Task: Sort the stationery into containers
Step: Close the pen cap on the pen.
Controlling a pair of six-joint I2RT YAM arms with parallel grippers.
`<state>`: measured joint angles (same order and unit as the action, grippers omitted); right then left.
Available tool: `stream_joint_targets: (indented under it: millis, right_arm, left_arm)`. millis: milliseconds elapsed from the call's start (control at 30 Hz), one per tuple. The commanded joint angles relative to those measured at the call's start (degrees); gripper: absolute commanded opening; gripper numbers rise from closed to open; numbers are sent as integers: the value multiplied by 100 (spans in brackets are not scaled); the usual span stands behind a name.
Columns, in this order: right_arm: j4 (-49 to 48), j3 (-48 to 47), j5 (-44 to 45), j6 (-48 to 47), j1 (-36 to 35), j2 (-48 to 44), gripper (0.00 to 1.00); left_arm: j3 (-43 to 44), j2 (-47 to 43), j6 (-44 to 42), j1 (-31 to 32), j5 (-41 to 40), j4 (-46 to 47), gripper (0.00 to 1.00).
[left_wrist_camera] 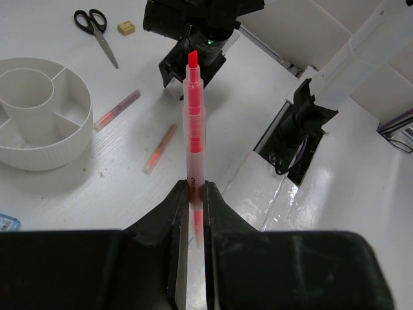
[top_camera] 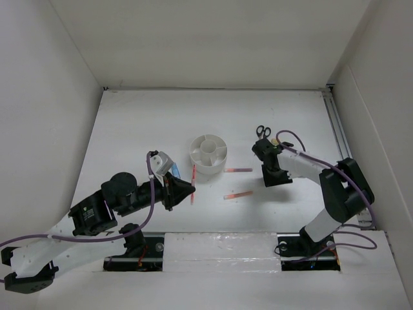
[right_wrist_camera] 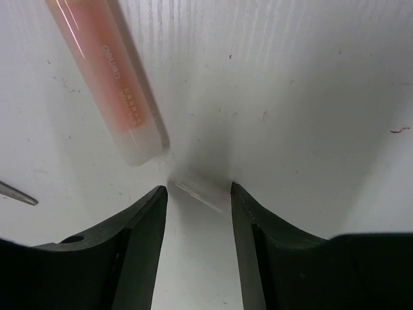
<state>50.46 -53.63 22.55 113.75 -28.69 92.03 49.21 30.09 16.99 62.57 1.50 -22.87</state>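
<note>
My left gripper (top_camera: 189,191) is shut on a pink-red pen (top_camera: 193,179) and holds it just left of the round white organizer (top_camera: 208,157). In the left wrist view the pen (left_wrist_camera: 193,123) sticks straight out from the closed gripper (left_wrist_camera: 195,188), with the organizer (left_wrist_camera: 71,139) at the left. Two more pink pens (top_camera: 238,170) (top_camera: 238,194) lie right of the organizer. My right gripper (top_camera: 270,175) is open and low over the table. In the right wrist view a small clear cap (right_wrist_camera: 200,194) lies between its fingertips (right_wrist_camera: 155,200), with a pink pen (right_wrist_camera: 106,77) beside them.
Black-handled scissors (top_camera: 263,132) and a tan eraser (top_camera: 275,140) lie behind the right gripper, and both show in the left wrist view (left_wrist_camera: 97,29) (left_wrist_camera: 126,27). A blue object (left_wrist_camera: 6,223) lies near the organizer. White walls enclose the table on three sides.
</note>
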Motion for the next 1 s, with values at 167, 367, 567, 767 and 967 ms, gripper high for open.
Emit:
stream_joint_targets:
  millis: [167, 367, 567, 767, 967]
  right_arm:
    - [-202, -254, 224, -722, 214, 210, 46]
    - [-317, -254, 224, -1126, 267, 210, 40]
    - [-379, -438, 224, -1619, 320, 333, 38]
    - [-676, -438, 223, -1838, 267, 385, 50]
    - [-1038, -683, 285, -2541, -286, 544, 55]
  left_arm:
    - [1, -108, -3, 19, 0, 275, 0]
    - [1, -108, -3, 19, -53, 275, 0]
    - [1, -161, -3, 19, -53, 275, 0]
    - [1, -161, -3, 19, -106, 275, 0]
    - [1, -161, 50, 19, -106, 222, 0]
